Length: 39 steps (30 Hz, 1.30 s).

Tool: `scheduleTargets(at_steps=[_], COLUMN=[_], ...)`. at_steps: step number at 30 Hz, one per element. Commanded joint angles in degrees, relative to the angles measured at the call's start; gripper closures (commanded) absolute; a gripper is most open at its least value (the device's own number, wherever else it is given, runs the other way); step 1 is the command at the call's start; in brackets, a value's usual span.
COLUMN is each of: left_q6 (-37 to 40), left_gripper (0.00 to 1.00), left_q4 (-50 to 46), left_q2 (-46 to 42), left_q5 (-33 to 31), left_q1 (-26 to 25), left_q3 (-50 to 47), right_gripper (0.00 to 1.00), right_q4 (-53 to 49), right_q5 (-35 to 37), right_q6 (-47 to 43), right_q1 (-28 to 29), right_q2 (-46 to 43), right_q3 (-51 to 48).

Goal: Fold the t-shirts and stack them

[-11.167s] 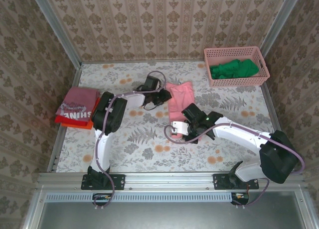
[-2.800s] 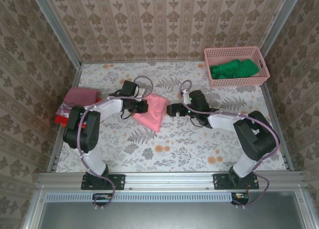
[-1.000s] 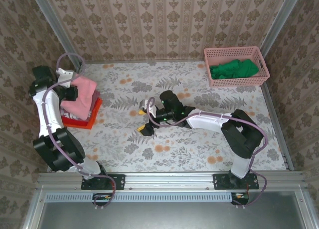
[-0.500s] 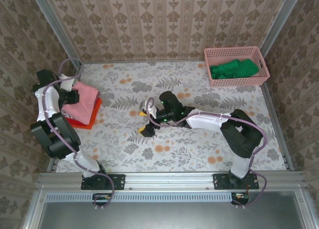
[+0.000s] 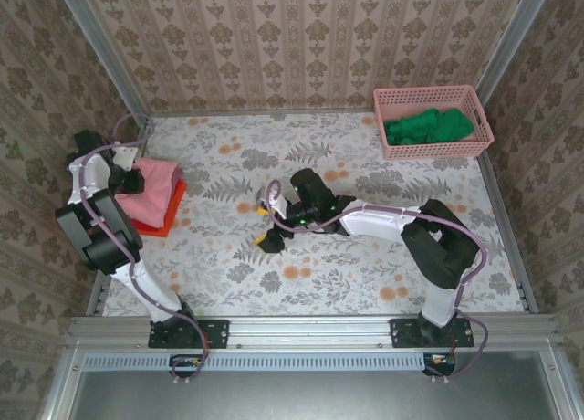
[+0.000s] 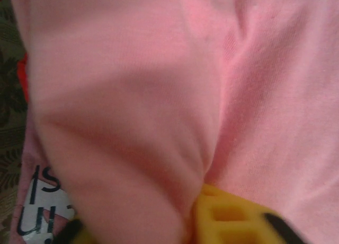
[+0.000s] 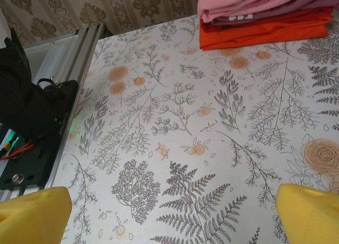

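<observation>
Shirts (image 5: 151, 190) stacked, right tool (image 5: 265, 226) splayed

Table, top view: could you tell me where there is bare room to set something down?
Free: the back middle between the t-shirt stack and the pink basket, and the strip between the right arm and the near rail. Crowded: around the left gripper.

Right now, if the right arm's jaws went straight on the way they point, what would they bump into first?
Probably the flowery table cover: the right gripper has its open jaws tilted down at bare cloth. The stack of t-shirts sits off to the side of that line, though depth is unclear.
</observation>
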Motion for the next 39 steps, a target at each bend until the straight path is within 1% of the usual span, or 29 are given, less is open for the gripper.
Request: scheduleTargets(at_steps=[1, 3, 4, 5, 6, 10, 12, 14, 17, 19, 25, 28, 30, 33, 35, 39], left_q6=[-1.1, -2.6, -3.7, -4.4, -4.9, -6.5, -7.7, -8.7, -10.5, -12.5, -18.5, -19.5, -21.8, -23.9, -24.0, -25.8], left_gripper=[0.55, 0.43, 0.34, 0.22, 0.01, 0.0, 0.0, 0.0, 0.0, 0.0, 0.0, 0.0, 0.0, 0.0, 0.0, 0.0], left_q4=[3.9, 4.0, 4.3, 4.7, 5.1, 8.9, 10.2, 11.4, 12.3, 14.4, 19.4, 20.7, 22.4, 22.1, 21.5, 23.8], left_q2=[1.3, 0.9, 0.4, -0.2, -1.1, -6.6, -9.5, -12.0, -13.8, -13.7, -9.9, -8.1, -6.9, -4.5, -3.3, -2.7], left_q5=[-5.1, -5.6, -5.4, -5.3, -5.2, -7.7, -7.7, -7.0, -3.2, 2.3, 9.2, 9.3, 8.6, 10.8, 11.3, 10.7], left_q1=[0.6, 0.6, 0.5, 0.5, 0.3, -1.9, -3.0, -4.0, -5.3, -5.2, -1.3, 0.4, 1.6, 3.0, 3.0, 3.4], left_q3=[0.1, 0.2, 0.2, 0.0, -0.2, -2.7, -3.7, -4.8, -6.5, -8.6, -13.0, -14.0, -14.9, -14.8, -14.7, -16.3], right_gripper=[0.0, 0.0, 0.0, 0.0, 0.0, 0.0, 0.0, 0.0, 0.0, 0.0, 0.0, 0.0, 0.0, 0.0, 0.0, 0.0], right_q4=[-1.6, -1.8, -1.9, -1.9, -1.8, -0.5, 0.3, 0.9, 1.1, 1.2, 3.5, 3.7, 4.3, 5.1, 5.0, 4.0], right_q5=[1.3, 1.4, 1.5, 1.5, 1.6, 1.2, 1.1, 1.2, 1.1, 1.1, 0.5, 0.4, 0.5, 0.3, 0.4, 1.1], right_q6=[-1.5, -1.4, -1.4, -1.3, -1.2, 0.2, 1.0, 1.5, 1.8, 2.1, 4.2, 4.6, 5.1, 6.2, 6.3, 5.8], right_q1=[-0.3, -0.2, -0.3, -0.2, -0.2, -0.6, -0.7, -0.7, -0.9, -0.8, -1.8, -1.9, -2.2, -2.8, -3.1, -3.3], right_q2=[1.0, 1.0, 1.0, 1.0, 1.0, 1.8, 2.0, 2.2, 2.4, 2.5, 3.1, 3.1, 3.3, 3.7, 3.3, 1.4], right_q3=[2.0, 2.1, 2.1, 2.1, 2.0, 1.6, 1.2, 1.1, 1.0, 1.1, -0.2, -0.9, -1.3, -1.9, -2.3, -2.8])
